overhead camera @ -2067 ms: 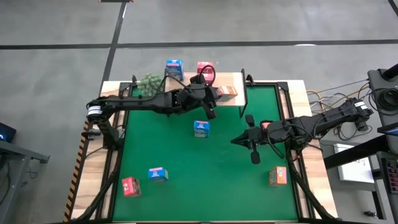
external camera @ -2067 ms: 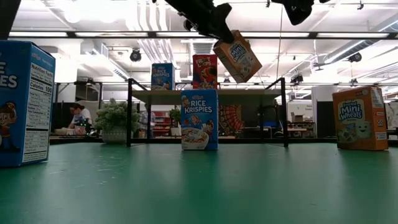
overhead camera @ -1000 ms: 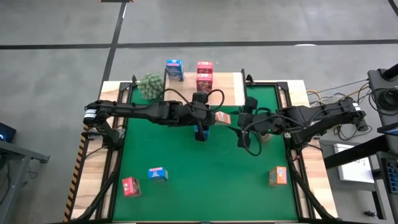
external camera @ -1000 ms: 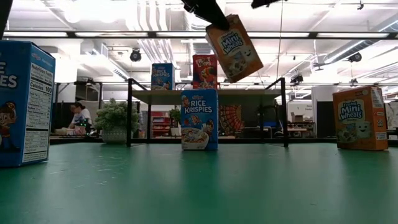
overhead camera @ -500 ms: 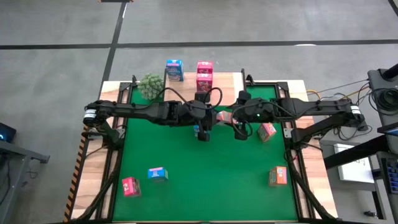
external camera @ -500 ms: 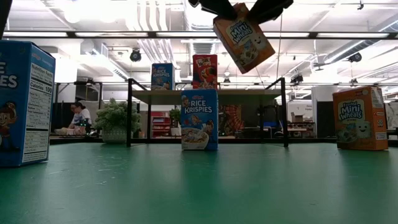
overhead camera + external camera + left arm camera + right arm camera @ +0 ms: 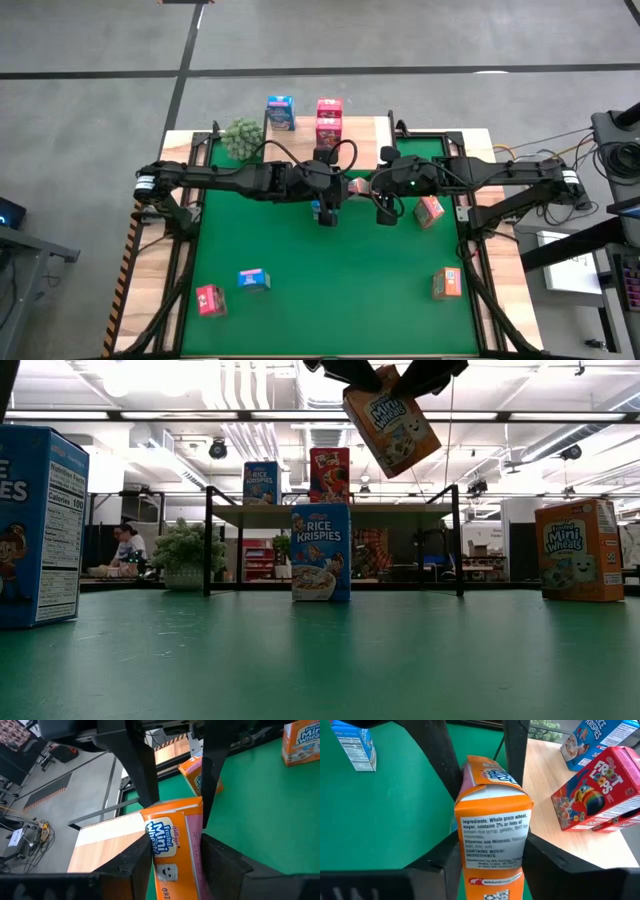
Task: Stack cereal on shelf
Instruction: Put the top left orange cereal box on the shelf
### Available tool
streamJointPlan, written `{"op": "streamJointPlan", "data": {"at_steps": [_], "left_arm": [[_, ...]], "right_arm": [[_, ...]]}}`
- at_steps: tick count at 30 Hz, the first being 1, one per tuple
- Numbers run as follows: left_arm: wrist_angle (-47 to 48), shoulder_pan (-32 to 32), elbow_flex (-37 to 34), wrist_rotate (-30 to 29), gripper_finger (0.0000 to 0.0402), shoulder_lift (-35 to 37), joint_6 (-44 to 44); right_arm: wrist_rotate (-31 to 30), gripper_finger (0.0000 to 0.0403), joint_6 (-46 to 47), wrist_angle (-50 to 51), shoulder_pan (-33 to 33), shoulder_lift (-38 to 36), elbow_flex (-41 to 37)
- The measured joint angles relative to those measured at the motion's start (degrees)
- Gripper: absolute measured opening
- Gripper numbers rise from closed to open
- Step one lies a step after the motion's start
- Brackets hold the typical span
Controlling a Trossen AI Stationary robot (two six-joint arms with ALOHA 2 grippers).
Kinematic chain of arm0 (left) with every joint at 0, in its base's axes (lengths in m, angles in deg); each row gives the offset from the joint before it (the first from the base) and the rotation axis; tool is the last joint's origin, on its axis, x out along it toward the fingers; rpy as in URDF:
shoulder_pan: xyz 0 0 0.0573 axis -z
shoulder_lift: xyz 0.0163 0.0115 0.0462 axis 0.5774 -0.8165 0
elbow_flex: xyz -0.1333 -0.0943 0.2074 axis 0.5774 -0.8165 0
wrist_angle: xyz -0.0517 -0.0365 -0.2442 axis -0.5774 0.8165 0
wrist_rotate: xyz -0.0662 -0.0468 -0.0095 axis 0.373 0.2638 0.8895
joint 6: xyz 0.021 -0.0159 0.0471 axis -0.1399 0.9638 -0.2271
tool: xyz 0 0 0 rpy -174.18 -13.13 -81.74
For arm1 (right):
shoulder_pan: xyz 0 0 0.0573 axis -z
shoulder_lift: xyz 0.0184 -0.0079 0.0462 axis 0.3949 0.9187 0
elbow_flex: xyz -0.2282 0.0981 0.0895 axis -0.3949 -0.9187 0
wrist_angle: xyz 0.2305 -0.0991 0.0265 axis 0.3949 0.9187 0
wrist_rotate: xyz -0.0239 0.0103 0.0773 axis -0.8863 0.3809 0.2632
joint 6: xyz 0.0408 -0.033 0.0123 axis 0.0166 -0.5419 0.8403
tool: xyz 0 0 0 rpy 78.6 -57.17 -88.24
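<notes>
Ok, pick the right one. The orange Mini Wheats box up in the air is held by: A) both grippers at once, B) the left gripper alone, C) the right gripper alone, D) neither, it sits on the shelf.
A: the orange box hangs tilted above the table, with the left gripper closed on one end and the right gripper on the other.

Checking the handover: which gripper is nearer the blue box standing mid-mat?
Left. The left gripper, holding an orange box, hangs almost directly above the blue box; the right gripper is farther to the right, at the orange box's other end.
</notes>
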Motion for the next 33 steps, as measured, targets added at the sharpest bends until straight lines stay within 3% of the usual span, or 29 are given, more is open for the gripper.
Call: {"op": "streamJointPlan", "data": {"at_steps": [10, 18, 26, 33], "left_arm": [[-0.3, 0.0, 0.0, -0.2, 0.0188, 1.1, -3.2], [3.2, 0.0, -0.6, -0.5, 0.0198, 8.9, -3.8], [2.5, 0.8, -8.5, 5.9, 0.0197, 19.7, 4.4], [-4.6, 2.3, -19.7, 6.4, 0.0196, 28.0, 7.7]], "right_arm": [[0.6, 0.0142, -0.1, -0.2, 0.4, 0.0, 0.0], [2.6, 0.014, -3.7, -2.4, 7.9, -0.2, -0.6], [17.3, 0.014, -8.5, -15.3, 23.1, -2.9, -8.3], [38.3, 0.014, -6.5, -32.2, 38.4, -3.0, -15.9]]}}
